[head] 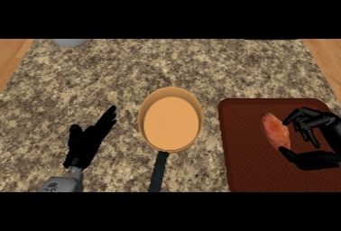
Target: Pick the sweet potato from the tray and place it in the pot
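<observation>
A speckled granite counter fills the view, with strips of wood at its two sides and a grey object, too cut off to name, at the far edge.

The right hand is over a dark red tray. Its fingers are curled in from above and its thumb comes round from below. The sweet potato lies on the tray just to that hand's left. The fingertips touch its upper side and the thumb tip is at its lower end, so the hand looks closed about it, though not yet lifted.

The orange pot, with its black handle pointing towards the robot, stands further to the right hand's left, just off the tray. The left hand rests open beyond it, fingers up.

The sweet potato is probably stiff and fairly weighty for its size, with a dull skin that should not slip much. Its ends taper, so a pinch there could squeeze it out. The thick middle, taken across the short width, looks the safer hold. It should not bruise easily, so lowering it into the pot needs little care.
</observation>
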